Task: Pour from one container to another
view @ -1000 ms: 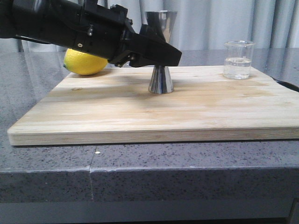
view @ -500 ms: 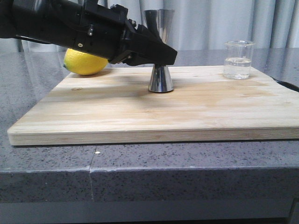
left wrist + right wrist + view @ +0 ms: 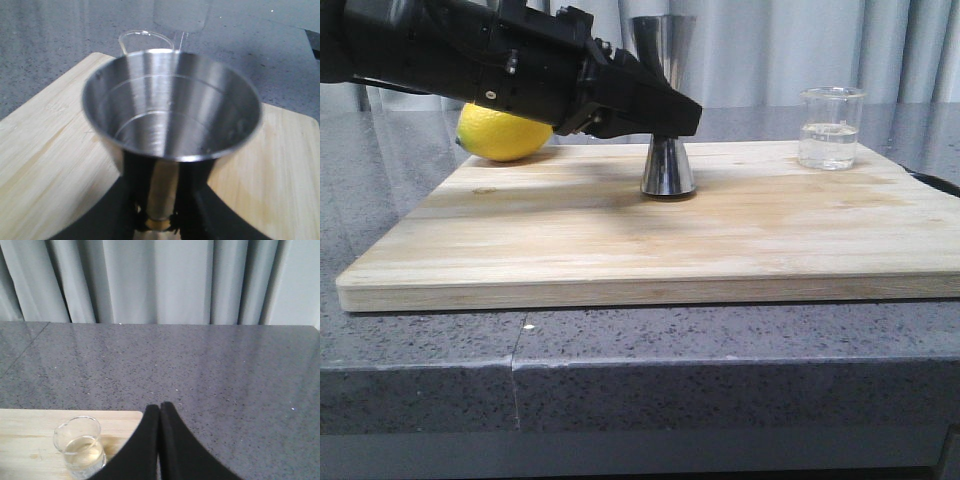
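On the wooden board (image 3: pixel 620 230) stands the shiny steel jigger (image 3: pixel 666 165), near the middle. The left end effector (image 3: pixel 665 115) reaches in from the left and squeezes the jigger around its thin waist, where a gold band shows in the left wrist view. The jigger's base sits on the board. The little glass beaker (image 3: pixel 831 128) stands at the board's far right corner, well apart from the jigger, with some clear liquid inside. A yellow lemon (image 3: pixel 500 135) sits behind the black arm. The right end effector (image 3: pixel 159 440) has its fingers pressed together, holding nothing, near the beaker. The board lies on a grey table (image 3: pixel 720 370).
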Available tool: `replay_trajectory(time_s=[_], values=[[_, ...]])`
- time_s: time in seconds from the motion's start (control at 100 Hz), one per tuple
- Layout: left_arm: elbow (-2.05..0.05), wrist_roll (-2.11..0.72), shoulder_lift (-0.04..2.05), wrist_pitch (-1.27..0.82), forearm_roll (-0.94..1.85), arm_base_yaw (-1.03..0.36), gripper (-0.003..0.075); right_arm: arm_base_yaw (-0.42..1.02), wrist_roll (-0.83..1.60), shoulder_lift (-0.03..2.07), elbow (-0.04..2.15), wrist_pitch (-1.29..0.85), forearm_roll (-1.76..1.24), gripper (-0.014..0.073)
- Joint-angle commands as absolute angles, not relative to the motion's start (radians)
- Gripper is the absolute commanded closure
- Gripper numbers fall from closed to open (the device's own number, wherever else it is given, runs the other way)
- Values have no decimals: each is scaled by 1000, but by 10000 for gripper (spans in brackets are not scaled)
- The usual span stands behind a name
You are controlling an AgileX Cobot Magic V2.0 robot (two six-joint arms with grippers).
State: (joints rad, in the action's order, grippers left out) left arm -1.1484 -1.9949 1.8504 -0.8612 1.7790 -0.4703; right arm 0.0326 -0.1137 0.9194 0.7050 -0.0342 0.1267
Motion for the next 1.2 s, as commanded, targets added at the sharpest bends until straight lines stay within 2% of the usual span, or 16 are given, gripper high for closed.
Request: replay_trajectory(time_s=[0.0,0.14,0.4,0.52,0.71,0.78,0.85,1.19], values=[[-1187,-1940,1806,-939,1842,-476,596,49,-106,915,694,146,145,662],[-1215,-1900,1797,-981,1840,-474,596,67,-106,915,595,332,159,662],[-1294,-1798,1725,-991,1738,-474,596,67,-106,944,473,448,161,648],[-1307,-1773,1689,-991,1715,-474,596,79,-106,991,443,535,169,527],[-1307,-1756,1633,-989,1674,-474,596,119,-110,1098,441,600,175,144],[-1307,-1741,1619,-984,1665,-474,596,136,-114,1141,441,644,175,59],[-1307,-1737,1610,-984,1654,-474,596,148,-114,1180,441,675,175,33],[-1307,-1726,1605,-982,1639,-474,596,148,-114,1343,444,885,175,33]])
